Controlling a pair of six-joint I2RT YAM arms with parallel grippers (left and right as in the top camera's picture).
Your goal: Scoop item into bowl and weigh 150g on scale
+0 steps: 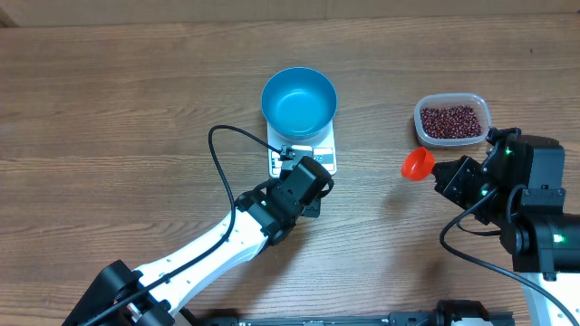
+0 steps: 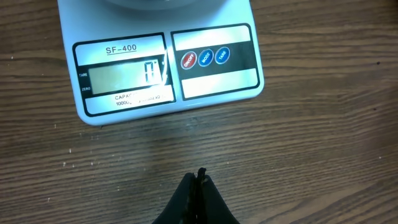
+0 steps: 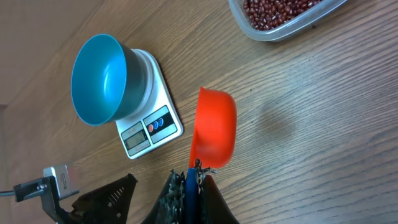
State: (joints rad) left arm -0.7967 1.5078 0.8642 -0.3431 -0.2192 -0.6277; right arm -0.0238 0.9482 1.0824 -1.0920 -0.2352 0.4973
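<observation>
**SCOOP STAGED, BOWL EMPTY**

Overhead: the empty bowl sits on the scale, with the beans at 3 o'clock.

Left wrist: the left pincer is closed and empty, at 6 o'clock of the display, presumably to read it.

Right wrist: the right pincer clamps the scoop, ready for dipping.

A brown wooden counter is filling most of every view. In the overhead view its grain is running left to right in long streaks, darker and lighter bands of brown alternating across the surface. In the left wrist view the wood is appearing darker, with fine dark lines and tiny pale flecks scattered through it. In the right wrist view the grain is slanting diagonally and the wood is looking warmer and lighter, closer to honey tan. Light is falling evenly from above, leaving only faint, soft-edged shadows on the wood, and the matte surface is giving off a slight sheen
</observation>
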